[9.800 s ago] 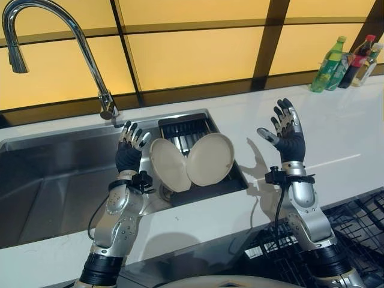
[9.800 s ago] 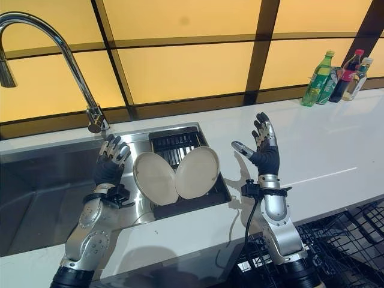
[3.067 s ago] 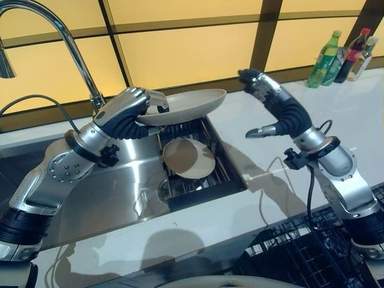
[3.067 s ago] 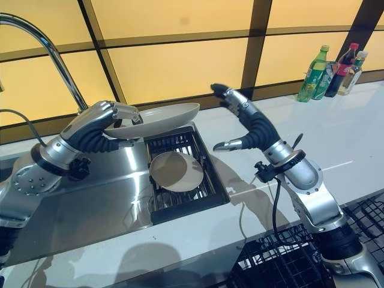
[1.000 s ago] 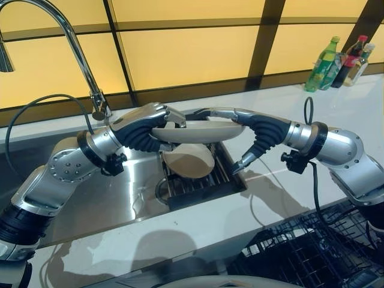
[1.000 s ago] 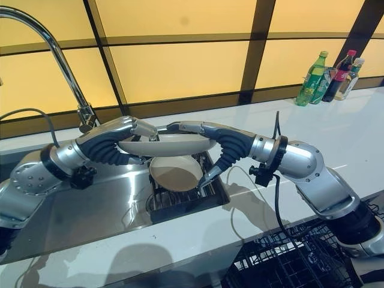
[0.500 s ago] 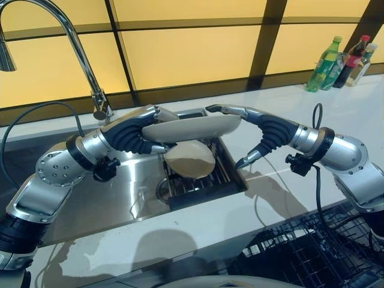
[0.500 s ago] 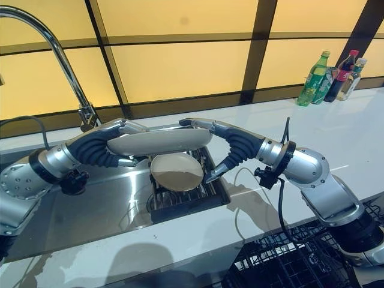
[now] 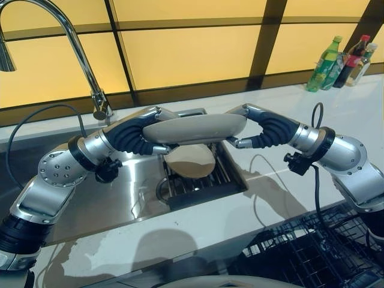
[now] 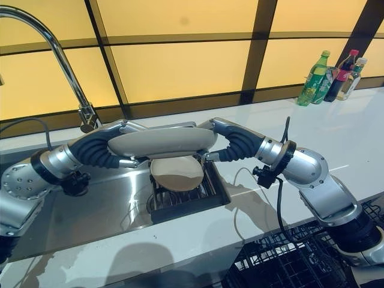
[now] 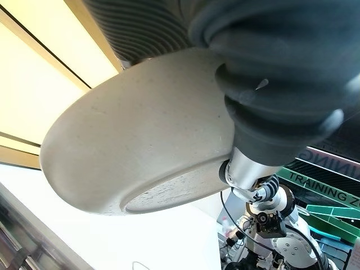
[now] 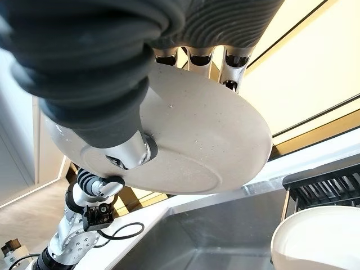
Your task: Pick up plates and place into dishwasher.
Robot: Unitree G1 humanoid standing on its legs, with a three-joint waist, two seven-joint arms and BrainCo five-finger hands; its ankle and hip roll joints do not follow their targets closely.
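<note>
Midway only: round beige stoneware plate [image 9: 195, 129] gripped at opposite rims by left hand [image 9: 135, 133] and right hand [image 9: 262, 127] above black sink rack [image 9: 225, 171], second beige plate [image 9: 191, 161] lying below, neither loaded into dishwasher.
</note>
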